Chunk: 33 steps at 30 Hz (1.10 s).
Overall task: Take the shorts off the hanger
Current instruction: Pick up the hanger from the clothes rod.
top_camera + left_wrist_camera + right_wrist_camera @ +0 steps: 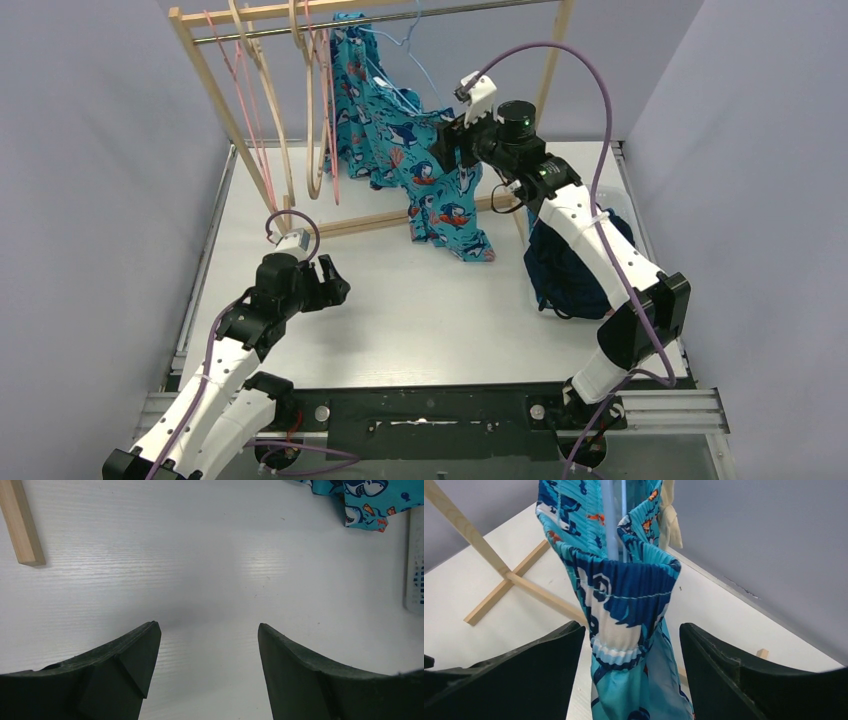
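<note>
**Right arm closes in on the last hanging pair.** The right gripper (631,629) stands open astride the gathered waistband of the teal shark-print shorts (624,595). It has 1 finger on each side of the fold, fabric fills most of the gap, and no squeeze is visible yet.

The shorts hang from a pale blue hanger (408,45) on the wooden rack (215,95) at upper centre of the overhead frame. Their long axis runs from the rail down to a hem that reaches the table (400,320). In the right wrist view that axis runs up the frame, straight between the fingers, so the shorts lie dead ahead.

The right arm is by far the nearer. The left gripper (209,630), at lower left overhead, hangs open and empty above the table, well apart from the rack. A dark navy pair (565,270) lies at right.
</note>
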Each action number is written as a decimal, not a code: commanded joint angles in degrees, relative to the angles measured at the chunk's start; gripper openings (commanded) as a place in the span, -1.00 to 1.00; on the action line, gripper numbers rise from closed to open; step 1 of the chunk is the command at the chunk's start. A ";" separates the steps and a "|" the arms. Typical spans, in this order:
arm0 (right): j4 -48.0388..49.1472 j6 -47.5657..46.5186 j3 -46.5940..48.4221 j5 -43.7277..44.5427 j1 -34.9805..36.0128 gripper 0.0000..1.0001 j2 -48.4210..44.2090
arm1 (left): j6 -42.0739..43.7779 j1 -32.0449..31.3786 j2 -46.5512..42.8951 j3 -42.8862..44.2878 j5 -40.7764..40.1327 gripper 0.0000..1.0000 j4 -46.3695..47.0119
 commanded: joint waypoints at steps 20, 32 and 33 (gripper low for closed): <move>6.72 1.36 4.28 20.00 7.34 -1.00 -2.08 | -0.65 0.38 -0.30 1.49 -2.35 0.42 2.74; 12.30 1.99 4.50 17.88 7.47 -1.00 -5.85 | -0.57 0.46 0.00 1.66 -2.14 0.42 2.67; 14.10 1.59 3.62 17.76 7.44 -1.00 -6.39 | -0.56 0.46 -0.11 1.49 -1.98 0.42 2.87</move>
